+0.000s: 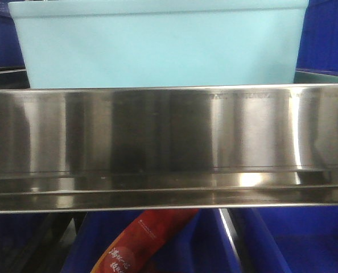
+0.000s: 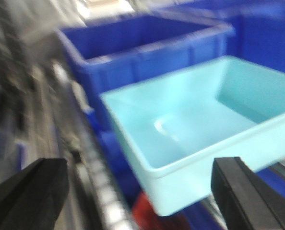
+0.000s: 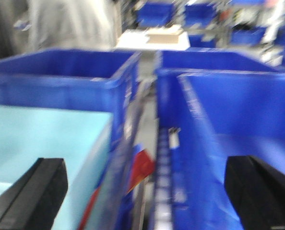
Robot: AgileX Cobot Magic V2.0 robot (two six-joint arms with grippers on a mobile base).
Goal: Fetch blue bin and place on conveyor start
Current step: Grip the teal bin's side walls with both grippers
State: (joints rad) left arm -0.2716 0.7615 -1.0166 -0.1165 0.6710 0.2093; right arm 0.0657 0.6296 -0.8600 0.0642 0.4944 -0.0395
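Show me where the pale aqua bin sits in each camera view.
Front view: pale aqua bin top centre, behind the steel rail.
Left wrist: the bin centre-right, open side showing.
Right wrist: the bin lower left, cropped.
Shared landmark: red packet, in all three.

1. A stainless-steel shelf rail (image 1: 169,142) spanned the front view.
2. The blue bin (image 1: 157,45) stood on that shelf, at 12 o'clock from the rail, with its base hidden behind it.
3. At the bin's 3 and 9 o'clock sat dark blue crates (image 1: 325,34).
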